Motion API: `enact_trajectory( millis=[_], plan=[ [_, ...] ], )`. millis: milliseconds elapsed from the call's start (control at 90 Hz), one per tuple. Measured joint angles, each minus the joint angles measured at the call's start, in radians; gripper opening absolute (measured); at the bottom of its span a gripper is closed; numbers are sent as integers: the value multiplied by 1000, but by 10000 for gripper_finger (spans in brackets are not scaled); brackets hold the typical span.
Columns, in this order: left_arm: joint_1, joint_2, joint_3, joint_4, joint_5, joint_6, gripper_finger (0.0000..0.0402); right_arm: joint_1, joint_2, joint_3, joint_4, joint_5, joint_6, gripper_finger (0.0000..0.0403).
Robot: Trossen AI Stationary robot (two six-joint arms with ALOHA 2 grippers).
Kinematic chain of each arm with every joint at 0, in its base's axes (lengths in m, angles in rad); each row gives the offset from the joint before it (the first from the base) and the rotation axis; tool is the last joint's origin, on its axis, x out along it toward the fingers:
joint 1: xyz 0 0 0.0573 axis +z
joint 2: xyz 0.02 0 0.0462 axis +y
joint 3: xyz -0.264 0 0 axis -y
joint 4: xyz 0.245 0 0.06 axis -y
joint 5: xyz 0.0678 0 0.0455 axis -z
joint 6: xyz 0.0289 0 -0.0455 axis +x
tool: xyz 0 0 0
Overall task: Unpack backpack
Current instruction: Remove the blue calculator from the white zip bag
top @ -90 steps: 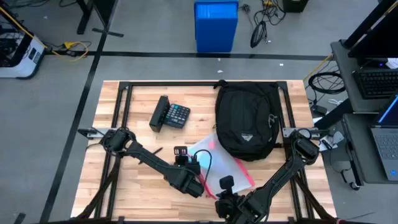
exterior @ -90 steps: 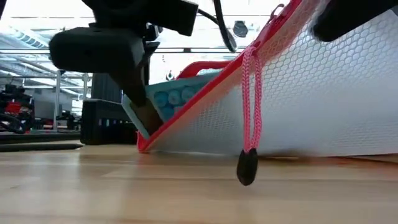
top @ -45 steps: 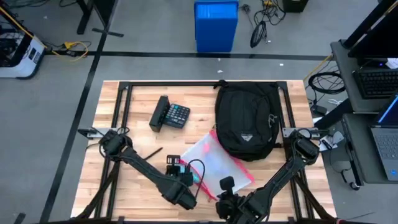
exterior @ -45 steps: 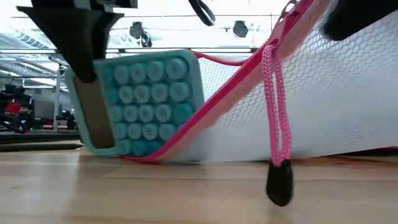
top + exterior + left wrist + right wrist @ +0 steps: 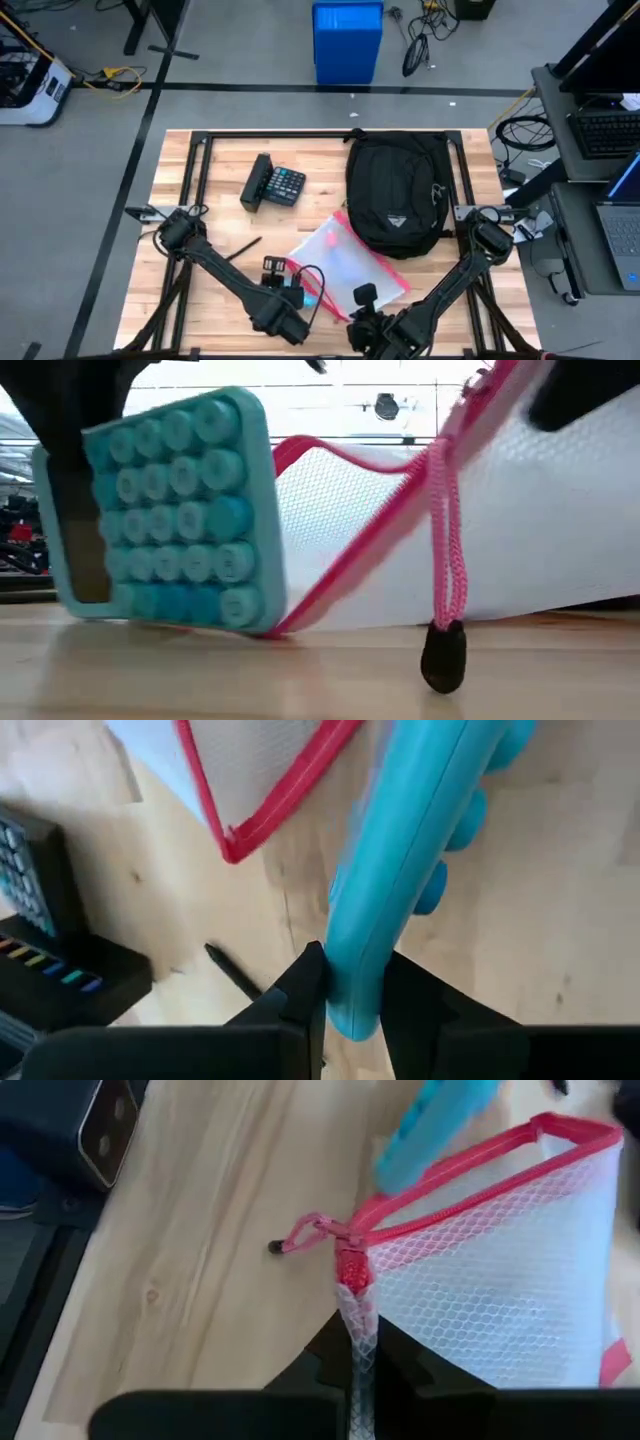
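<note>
Low view | left end effector (image 5: 352,990) pinching teal keypad (image 5: 170,525) | right end effector (image 5: 358,1355) pinching mesh pouch (image 5: 490,1270)

The table bears one rounded black fabric backpack (image 5: 397,194), one white mesh pouch with pink zipper (image 5: 345,259), one teal button-covered pad (image 5: 165,525), one black calculator (image 5: 274,184) and one thin dark pen (image 5: 243,246).

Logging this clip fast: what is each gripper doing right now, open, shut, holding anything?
Left gripper: shut on the teal button pad, outside the pouch mouth.
Right gripper: shut on the edge of the white mesh pouch.
</note>
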Motion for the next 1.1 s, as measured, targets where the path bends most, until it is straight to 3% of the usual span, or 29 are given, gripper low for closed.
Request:
enact_trajectory(
  millis=[200, 456, 678, 989, 1100],
  plan=[
    [42, -41, 0, -5, -20, 30, 60, 0, 0, 0, 0, -1, 3, 0],
    [95, -43, -27, -8, 113, 77, 61, 7, 0, 0, -14, -2, 17, 0],
    [76, -44, -60, -6, 230, 103, 61, 20, 0, 0, -87, -3, 71, 0],
    [112, -44, -64, -6, 202, 164, 61, 23, 0, 0, -87, -4, 76, 0],
    [157, -44, -64, 4, 140, 163, 61, 23, 0, 0, -87, -3, 82, 0]
  ],
)
